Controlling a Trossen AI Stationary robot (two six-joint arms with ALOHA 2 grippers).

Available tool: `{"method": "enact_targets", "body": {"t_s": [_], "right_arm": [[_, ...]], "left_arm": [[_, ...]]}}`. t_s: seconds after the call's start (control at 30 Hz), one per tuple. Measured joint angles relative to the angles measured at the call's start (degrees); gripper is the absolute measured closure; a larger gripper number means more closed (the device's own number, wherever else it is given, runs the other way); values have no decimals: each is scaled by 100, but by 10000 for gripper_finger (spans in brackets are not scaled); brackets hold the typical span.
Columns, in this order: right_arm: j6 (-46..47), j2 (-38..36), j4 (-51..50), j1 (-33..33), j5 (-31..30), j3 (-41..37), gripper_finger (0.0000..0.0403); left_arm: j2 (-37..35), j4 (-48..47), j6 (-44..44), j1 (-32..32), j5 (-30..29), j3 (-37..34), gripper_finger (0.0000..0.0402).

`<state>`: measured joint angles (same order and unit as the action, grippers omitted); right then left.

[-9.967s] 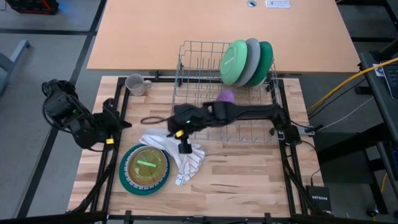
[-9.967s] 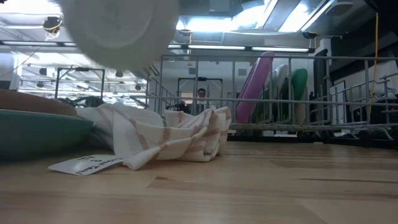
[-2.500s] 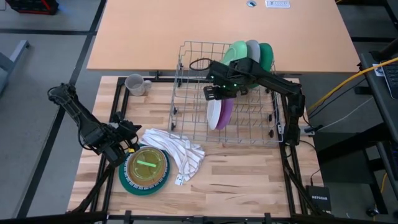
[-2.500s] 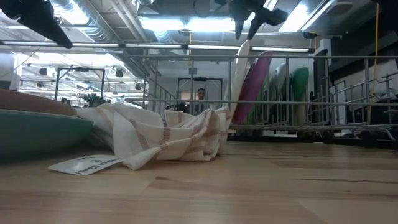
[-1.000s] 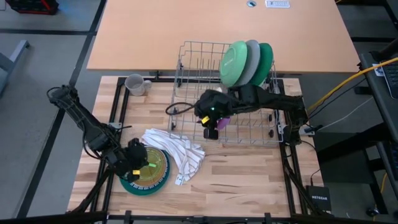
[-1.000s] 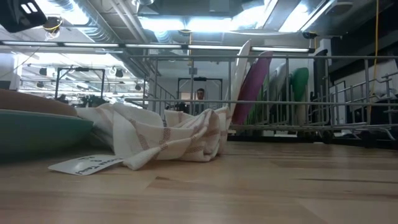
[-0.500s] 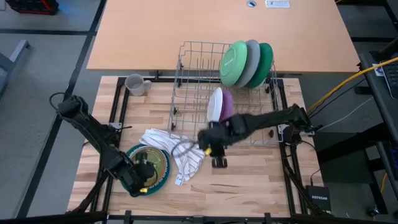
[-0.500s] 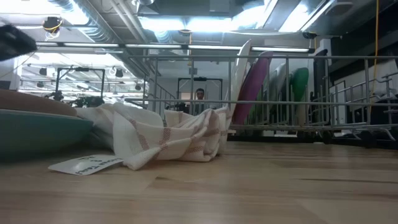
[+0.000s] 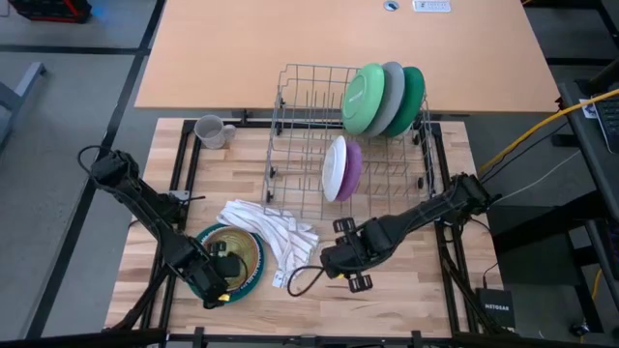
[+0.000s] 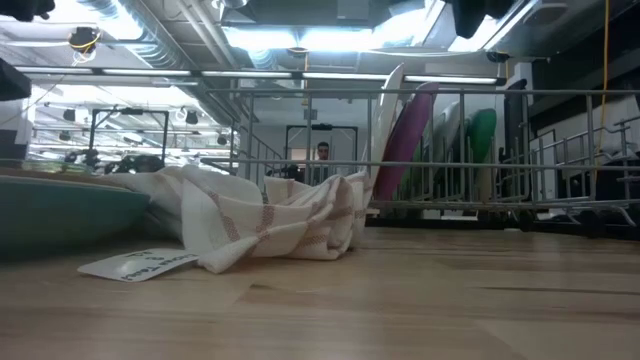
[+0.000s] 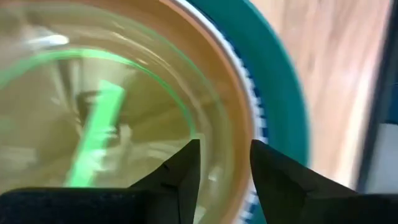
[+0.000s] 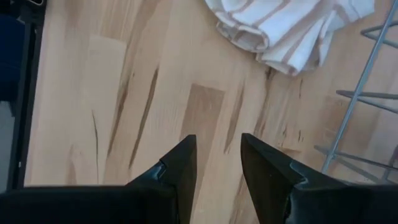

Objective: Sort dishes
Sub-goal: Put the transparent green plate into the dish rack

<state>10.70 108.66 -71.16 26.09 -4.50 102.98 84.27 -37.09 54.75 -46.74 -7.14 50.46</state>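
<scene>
Swinging well clear of the rack, the right gripper [image 9: 350, 274] has come forward over the bare wood at the front of the table [image 9: 406, 290], near the striped cloth [image 9: 276, 237], and it carries nothing, its fingers [image 12: 180, 165] standing a little apart with only tabletop between them. Over on the other side, the left gripper [image 9: 218, 275] has dropped down onto the near edge of the stacked dishes, and its fingers [image 11: 186, 168] are now parted, hanging just over the inside of the brown bowl [image 9: 235, 254] by its rim; whether they touch it, I can't tell, and they grip nothing. That brown bowl sits in the teal plate [image 9: 253, 277] at the front left of the table, with the cloth lying just beside it. Back in the wire rack [image 9: 300, 145], the white plate [image 9: 334, 169] and the purple plate [image 9: 352, 166] stand on edge side by side in the middle, and the green plate [image 9: 363, 97], grey plate [image 9: 391, 95] and darker green plate [image 9: 413, 95] stand in a row at the far right corner. From table height, the cloth is heaped in front of the rack with the upright plates behind it. At the far left of the table, the grey mug [image 9: 211, 130] stands alone, well apart from everything.
</scene>
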Motion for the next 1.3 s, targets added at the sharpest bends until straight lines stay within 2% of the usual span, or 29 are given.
{"method": "enact_targets", "body": {"t_s": [0.13,0.27,0.5,0.7,0.97,1.3], "right_arm": [[88,0,210,-9,-6,0,274],[129,0,333,-22,-9,0,274],[127,0,451,-22,-10,0,274],[122,0,536,-22,-10,0,274],[121,0,560,-20,-101,0,274],[120,0,562,-20,-108,0,274]], "left_arm": [[-20,9,417,0,333,93,276],[-26,3,617,2,302,98,283],[-26,51,788,13,-455,74,290],[-14,101,1088,67,-752,74,291],[-11,346,976,72,-1263,74,291],[129,343,998,102,-1536,74,291]]}}
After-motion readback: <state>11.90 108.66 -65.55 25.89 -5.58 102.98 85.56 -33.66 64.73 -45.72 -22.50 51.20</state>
